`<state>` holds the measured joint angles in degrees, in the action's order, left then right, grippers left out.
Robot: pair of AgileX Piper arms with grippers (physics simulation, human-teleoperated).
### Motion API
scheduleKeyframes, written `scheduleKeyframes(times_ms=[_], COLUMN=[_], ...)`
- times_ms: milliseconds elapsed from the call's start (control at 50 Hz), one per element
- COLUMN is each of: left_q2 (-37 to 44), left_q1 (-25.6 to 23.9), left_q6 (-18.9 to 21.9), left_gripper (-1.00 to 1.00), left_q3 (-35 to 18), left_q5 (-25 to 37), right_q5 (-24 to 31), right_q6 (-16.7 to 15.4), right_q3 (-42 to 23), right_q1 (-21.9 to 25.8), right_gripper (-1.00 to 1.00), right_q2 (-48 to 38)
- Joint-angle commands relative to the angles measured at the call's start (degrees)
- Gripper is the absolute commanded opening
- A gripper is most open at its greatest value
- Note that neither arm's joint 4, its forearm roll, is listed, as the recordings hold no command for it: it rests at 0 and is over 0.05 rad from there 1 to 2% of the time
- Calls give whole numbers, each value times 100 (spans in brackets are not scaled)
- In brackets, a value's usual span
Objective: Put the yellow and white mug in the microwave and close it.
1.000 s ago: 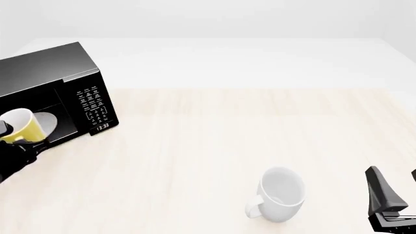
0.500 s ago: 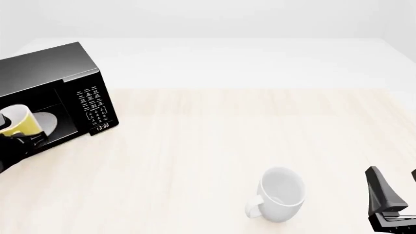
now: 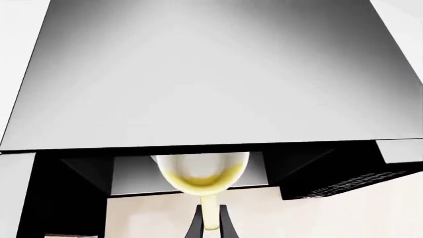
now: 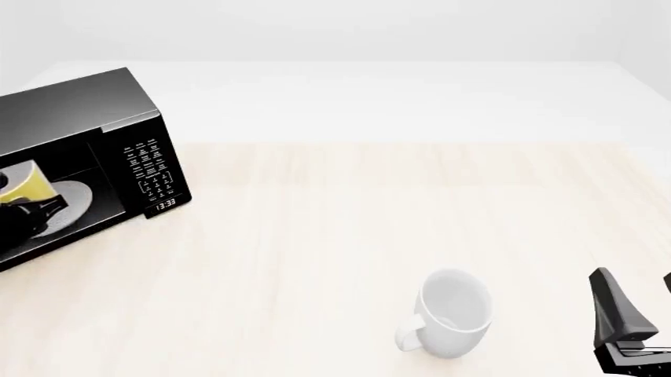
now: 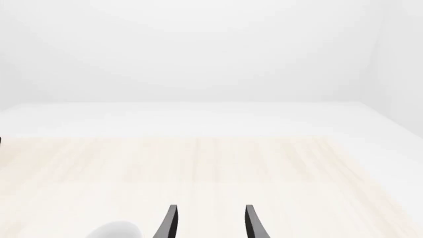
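Pale wooden table — black microwave far left, white mug near right

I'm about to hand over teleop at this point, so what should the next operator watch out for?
1. The left hand grips the yellow mug only by its thin handle, inside the microwave; the mug may swing or clip the top edge, which sits close above its rim in the left wrist view.
2. The mug looks tilted over the turntable plate, so releasing now might tip it.
3. The door is out of view; closing it before withdrawing could trap the arm.
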<state>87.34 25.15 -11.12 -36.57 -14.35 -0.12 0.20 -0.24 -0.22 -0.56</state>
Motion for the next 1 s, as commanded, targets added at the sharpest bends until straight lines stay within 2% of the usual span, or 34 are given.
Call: scheduleKeyframes(times_ms=[20, 460, 1000], left_q2=[183, 805, 1383], left_q1=[28, 137, 268], left_q6=[-47, -142, -146], left_gripper=[-100, -100, -100], left_q3=[-445, -1058, -1308], left_q5=[170, 291, 232], right_q5=[0, 0, -25], right_q6=[0, 0, -7], right_q3=[0, 0, 2], right_q1=[0, 0, -10], right_gripper=[100, 100, 100], right_q2=[0, -1, -60])
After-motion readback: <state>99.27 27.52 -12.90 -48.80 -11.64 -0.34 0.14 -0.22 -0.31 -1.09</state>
